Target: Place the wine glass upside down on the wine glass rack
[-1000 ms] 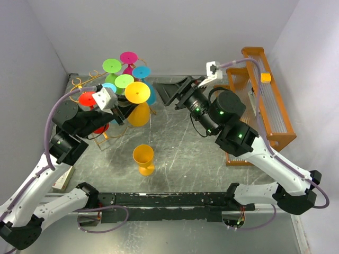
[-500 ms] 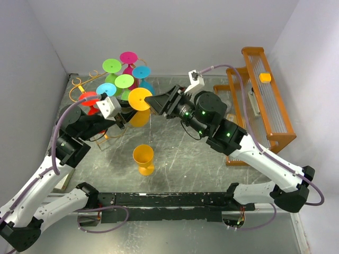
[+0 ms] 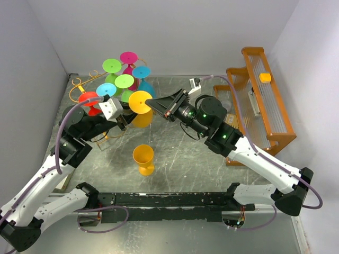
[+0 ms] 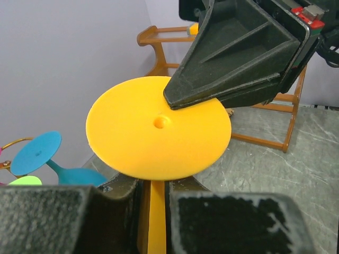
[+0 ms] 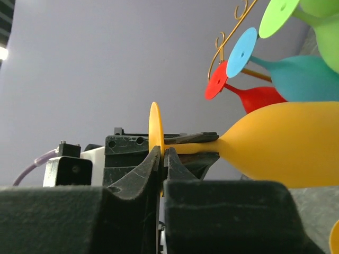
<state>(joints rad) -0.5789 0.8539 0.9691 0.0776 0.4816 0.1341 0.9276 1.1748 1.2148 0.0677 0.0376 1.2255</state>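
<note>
On the left we see the thin gold wire wine glass rack with bright plastic glasses hanging on it; the left gripper squeezes the stem of the yellow plastic wine glass, foot up, by the rack's right side; the right gripper is pinched tight on its round foot's edge

Overhead, light falls bright and even; the grey counter shows a soft sheen and only faint shadows. The pads of my left pincer and right pincer fill the bottom of each wrist view, dark and blurred; the yellow wine glass is sharp. A bright spot glares at the right view's left edge.
</note>
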